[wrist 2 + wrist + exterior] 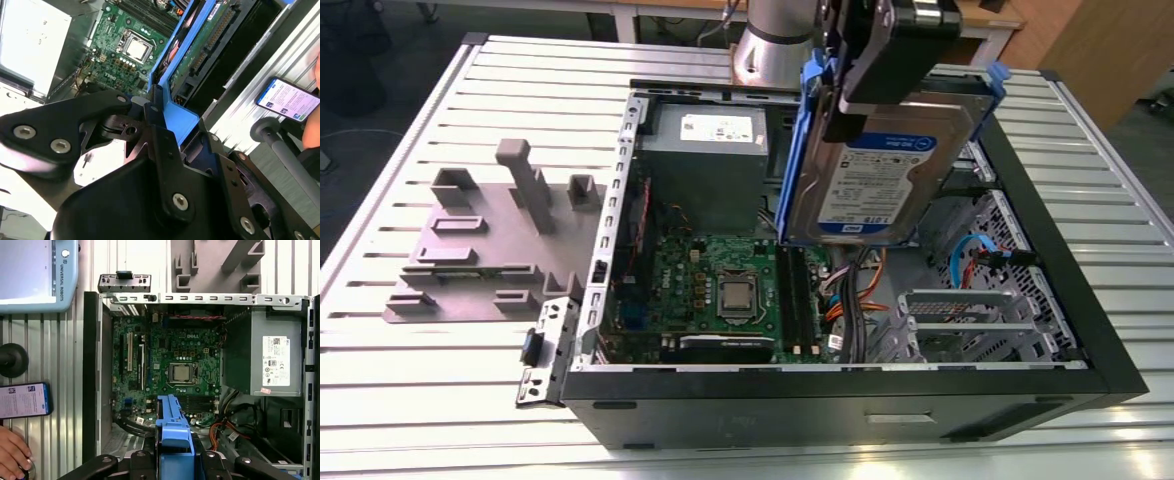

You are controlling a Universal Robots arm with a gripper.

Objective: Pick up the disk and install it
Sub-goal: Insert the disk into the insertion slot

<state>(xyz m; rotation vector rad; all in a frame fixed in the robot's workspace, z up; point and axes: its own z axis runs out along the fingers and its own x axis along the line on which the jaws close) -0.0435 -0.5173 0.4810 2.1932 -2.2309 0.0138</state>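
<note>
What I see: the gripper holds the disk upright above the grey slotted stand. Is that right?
Not quite. The exterior view shows the gripper holding the disk upright above the open computer case, not the grey slotted stand, which sits at the exterior view's left.

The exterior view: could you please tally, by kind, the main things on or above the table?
Disk: 1
Computer case: 1
Grey slotted stand: 1
Total: 3
</note>
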